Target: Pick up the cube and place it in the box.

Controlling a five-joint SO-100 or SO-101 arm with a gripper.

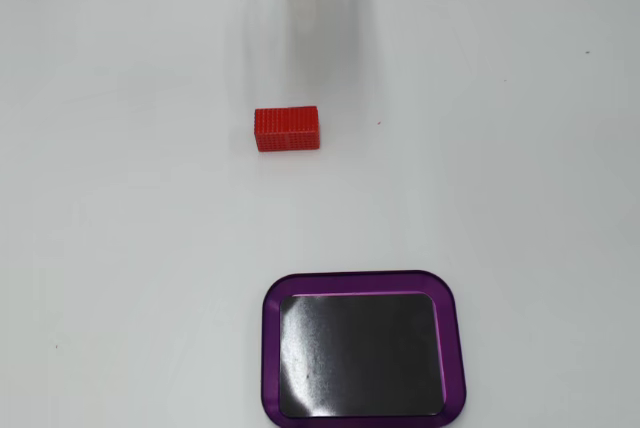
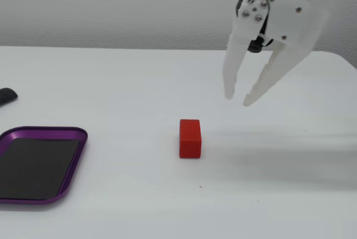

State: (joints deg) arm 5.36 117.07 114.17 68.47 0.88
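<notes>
Cube (image 2: 189, 138) waits alone on the table; tray (image 2: 78, 155) empty.
I hold the gripper (image 2: 238, 98) at its one o'clock, fingers apart, ready to straddle it.

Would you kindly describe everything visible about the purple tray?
The purple tray is a shallow rectangle with rounded corners, a glossy purple rim and a flat dark grey-black inside that reflects light. It looks like metal or plastic. It lies flat on the white table, empty, away from the red block, with nothing touching it.

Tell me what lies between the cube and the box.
Nothing: in both fixed views only bare white table separates the cube from the box.
</notes>
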